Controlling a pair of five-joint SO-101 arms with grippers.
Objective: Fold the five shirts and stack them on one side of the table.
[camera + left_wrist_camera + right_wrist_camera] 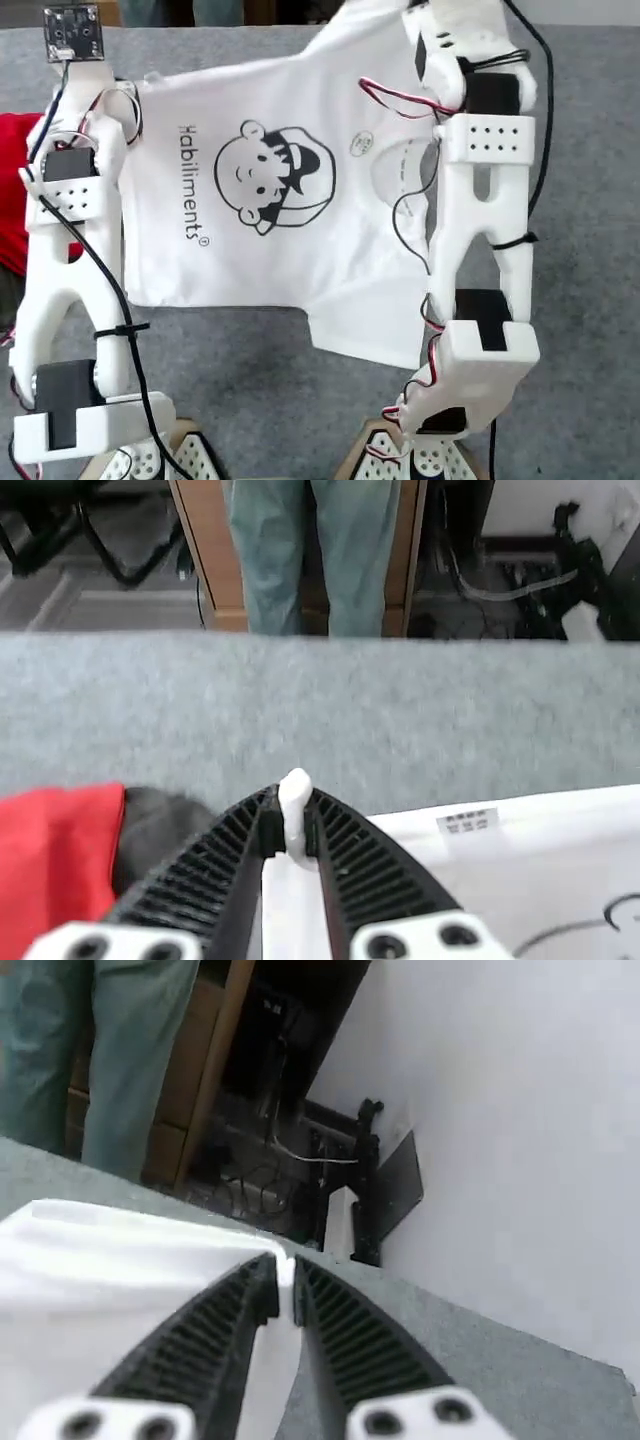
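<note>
Where it is held up at its far side by both grippers over the grey, felt-like table (250, 400), the white shirt (200, 270) shows a black line-drawn cartoon face and lettering. The left gripper (293, 805) has its ribbed black jaws pinched on the shirt's smooth edge beside a crumpled red shirt (50, 860). The right gripper (285, 1285) is likewise clamped on white cloth.

White arms (480, 200) end in black ribbed claws (290, 805) (285, 1270)

Grey-felt table (420, 710), cluttered rm behind.
Wooden desk frame (205, 560) past the far edge; black chair base (90, 540) on grey floor (120, 605) nr it; cables (510, 580) & dark gear opp. side; plain white wall (500, 1110).
</note>
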